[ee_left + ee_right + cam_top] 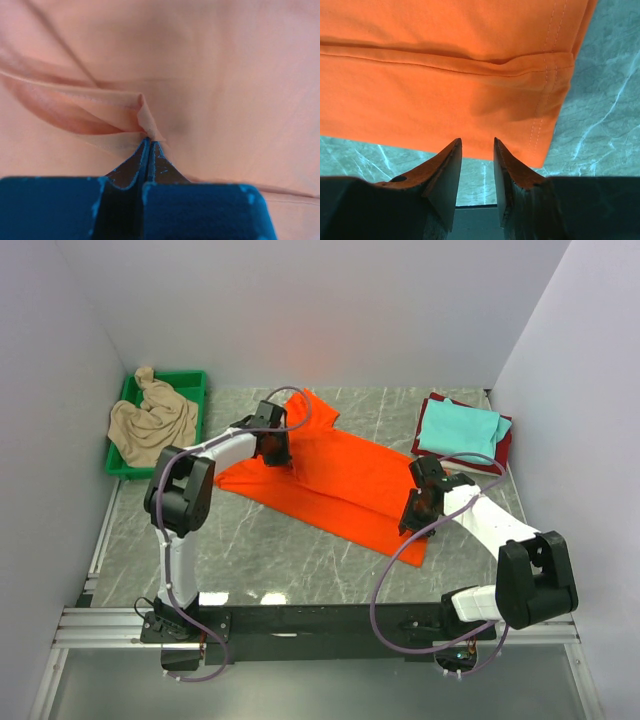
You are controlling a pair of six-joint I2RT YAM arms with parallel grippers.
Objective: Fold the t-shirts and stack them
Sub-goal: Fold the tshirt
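Note:
A bright orange t-shirt (340, 475) lies spread flat across the middle of the marble table. My left gripper (274, 452) is down on its upper left part. In the left wrist view this gripper (150, 142) is shut on a small pinched fold of the orange cloth (145, 117). My right gripper (412, 520) hovers over the shirt's lower right end. In the right wrist view it (477, 146) stands open at the edge of the orange t-shirt (445, 90), near the stitched hem corner (547, 120), with nothing between its fingers.
A green tray (185, 377) at the back left holds a crumpled beige t-shirt (152, 420). At the back right a folded teal t-shirt (460, 425) lies on a dark red one (505, 440). White walls close in three sides.

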